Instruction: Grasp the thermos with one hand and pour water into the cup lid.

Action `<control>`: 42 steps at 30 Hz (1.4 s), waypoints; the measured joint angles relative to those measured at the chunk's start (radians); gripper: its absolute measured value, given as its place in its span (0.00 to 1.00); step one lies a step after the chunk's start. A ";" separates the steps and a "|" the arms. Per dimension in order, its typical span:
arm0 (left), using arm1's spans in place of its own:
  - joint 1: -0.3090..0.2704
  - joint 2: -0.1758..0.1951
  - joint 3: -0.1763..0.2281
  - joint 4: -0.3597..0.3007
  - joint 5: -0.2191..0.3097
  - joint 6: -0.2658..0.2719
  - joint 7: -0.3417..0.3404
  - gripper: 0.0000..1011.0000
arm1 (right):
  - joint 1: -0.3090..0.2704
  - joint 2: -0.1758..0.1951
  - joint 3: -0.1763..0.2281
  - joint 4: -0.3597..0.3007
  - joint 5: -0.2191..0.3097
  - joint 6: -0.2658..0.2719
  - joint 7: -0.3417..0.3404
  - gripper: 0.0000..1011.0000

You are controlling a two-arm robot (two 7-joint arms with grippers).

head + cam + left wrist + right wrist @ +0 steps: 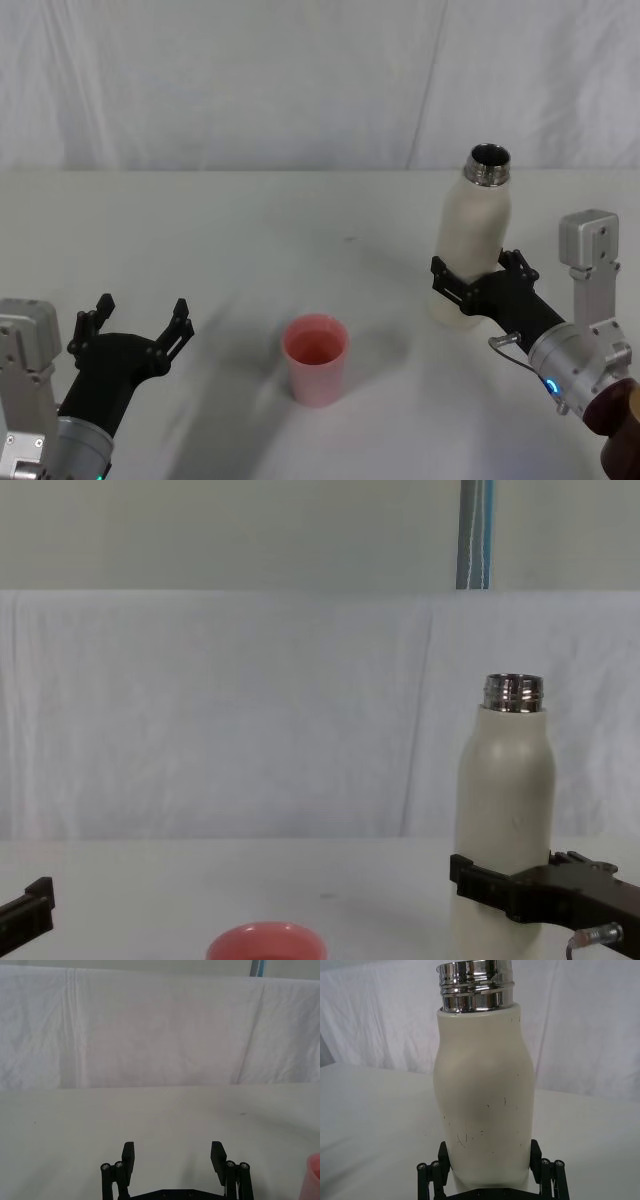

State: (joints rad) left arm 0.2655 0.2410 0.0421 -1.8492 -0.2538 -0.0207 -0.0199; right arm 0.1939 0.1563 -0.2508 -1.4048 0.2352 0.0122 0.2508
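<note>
Head view: right gripper (478,283) has its fingers around the lower body of the upright thermos (472,235), low enough for tipping toward the pink cup lid (316,358) standing apart on the table (250,240).
Left wrist view: left gripper (173,1160) idle, fingers apart.
Right wrist view: fingers flank the thermos base.
Chest view: neck uncapped, ready for pouring.

this looks like a staged test setup in a lab rather than a home or kitchen. a plain white bench (300,220) carries very little. right behind the bench hangs a creased white cloth backdrop (250,710), closing off the room. above the cloth runs a bare pale wall (220,530), with a thin blue-and-white vertical strip (476,535) on it.
</note>
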 joint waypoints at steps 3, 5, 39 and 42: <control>0.000 0.000 0.000 0.000 0.000 0.000 0.000 0.99 | 0.001 0.001 -0.002 0.000 0.001 0.002 0.002 0.95; 0.000 0.000 0.000 0.000 0.000 0.000 0.000 0.99 | 0.001 0.001 -0.002 0.000 0.001 0.002 0.002 0.95; 0.000 0.000 0.000 0.000 0.000 0.000 0.000 0.99 | -0.001 0.000 0.002 -0.003 -0.001 0.003 -0.001 0.99; 0.000 0.000 0.000 0.000 0.000 0.000 0.000 0.99 | -0.001 0.000 0.002 -0.003 -0.001 0.003 -0.001 0.99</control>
State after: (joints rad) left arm 0.2655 0.2410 0.0421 -1.8492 -0.2538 -0.0208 -0.0199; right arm 0.1926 0.1566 -0.2490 -1.4077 0.2343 0.0148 0.2502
